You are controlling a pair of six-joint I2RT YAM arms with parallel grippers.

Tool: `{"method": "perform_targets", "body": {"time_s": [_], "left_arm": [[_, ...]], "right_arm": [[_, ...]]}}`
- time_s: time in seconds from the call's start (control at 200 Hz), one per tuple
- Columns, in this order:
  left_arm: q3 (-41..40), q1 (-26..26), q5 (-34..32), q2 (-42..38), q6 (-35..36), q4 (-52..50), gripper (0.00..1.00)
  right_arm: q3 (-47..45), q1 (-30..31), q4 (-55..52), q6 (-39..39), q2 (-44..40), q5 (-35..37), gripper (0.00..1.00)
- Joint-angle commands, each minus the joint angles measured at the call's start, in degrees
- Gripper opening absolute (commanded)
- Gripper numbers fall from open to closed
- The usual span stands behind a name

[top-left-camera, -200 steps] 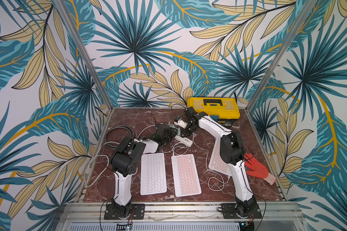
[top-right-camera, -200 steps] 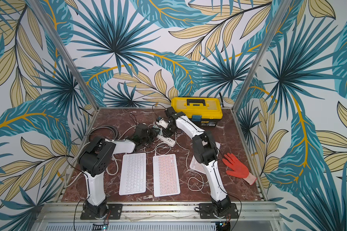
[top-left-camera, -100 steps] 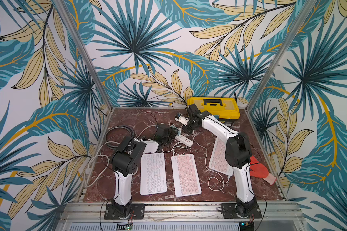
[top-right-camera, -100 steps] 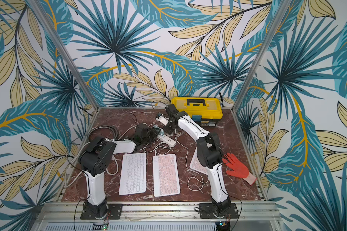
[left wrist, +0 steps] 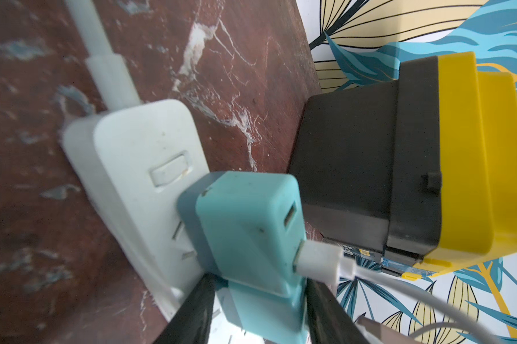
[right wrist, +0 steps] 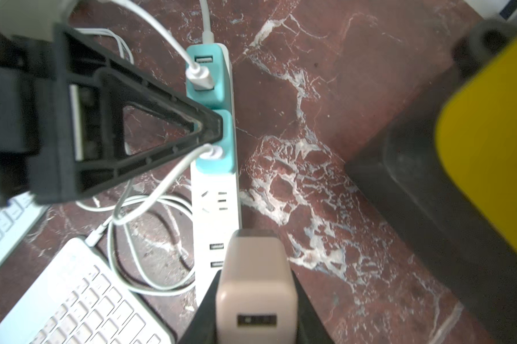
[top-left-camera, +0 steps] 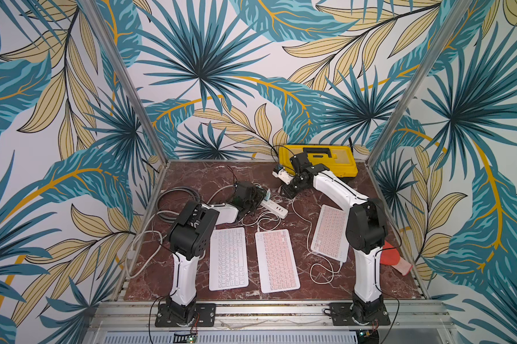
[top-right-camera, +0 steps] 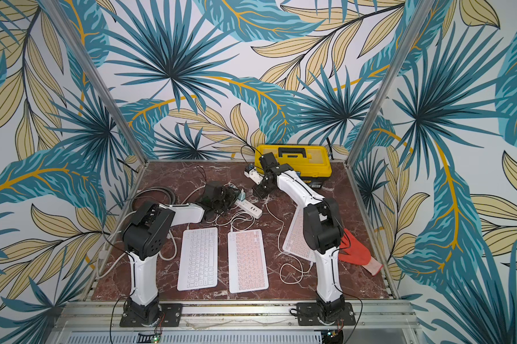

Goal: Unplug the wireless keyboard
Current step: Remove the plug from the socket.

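Observation:
A white power strip (top-left-camera: 276, 207) lies mid-table behind three keyboards: white (top-left-camera: 228, 257), pink (top-left-camera: 276, 260) and a second pink (top-left-camera: 330, 232). Two teal chargers (right wrist: 211, 80) with white USB cables sit plugged in the strip (right wrist: 218, 202). My left gripper (left wrist: 260, 283) is opening around the nearer teal charger (left wrist: 248, 226), with a finger against each of its sides. My right gripper (right wrist: 255, 280) is shut on a beige charger (right wrist: 255, 268) and holds it in the air above the strip's USB end. In a top view, a white cable (top-left-camera: 299, 217) runs from the right pink keyboard up to that gripper (top-left-camera: 290, 192).
A yellow and black toolbox (top-left-camera: 318, 159) stands at the back right, close behind the right gripper. A red glove (top-left-camera: 395, 259) lies by the right edge. Grey and white cables (top-left-camera: 177, 196) coil at the left. Loose white cable (right wrist: 150, 238) loops between strip and keyboards.
My right gripper has risen and drawn back toward the toolbox with the beige charger, away from the strip. The left arm has stayed at the teal charger.

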Motion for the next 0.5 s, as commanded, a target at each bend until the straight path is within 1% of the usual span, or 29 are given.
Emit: {"method": "perform_targets", "body": {"time_s": [0.0,0.18,0.31,0.496], "left_arm": [[-1.83,1.21,-1.73,2.93,1.89,-12.59,0.53],[-1.48,1.35,0.48,-1.07,6.04,-12.61,0.6],[-1.88,1.33,1.72,-5.22,9.87,-12.65,0.65],[-2.51,1.22,6.87,-10.94,15.71,-12.83,0.66]], "right_arm": [[-3.47,-1.54,0.37,4.69,-4.11,-8.16,0.18],[-8.89,-3.3,0.03,6.66,-7.75,-13.87,0.18],[-13.97,-3.96,2.95,8.24,-11.32,-16.65,0.19],[-18.69,-4.87,5.94,10.29,-14.25,-20.96,0.19]]}}
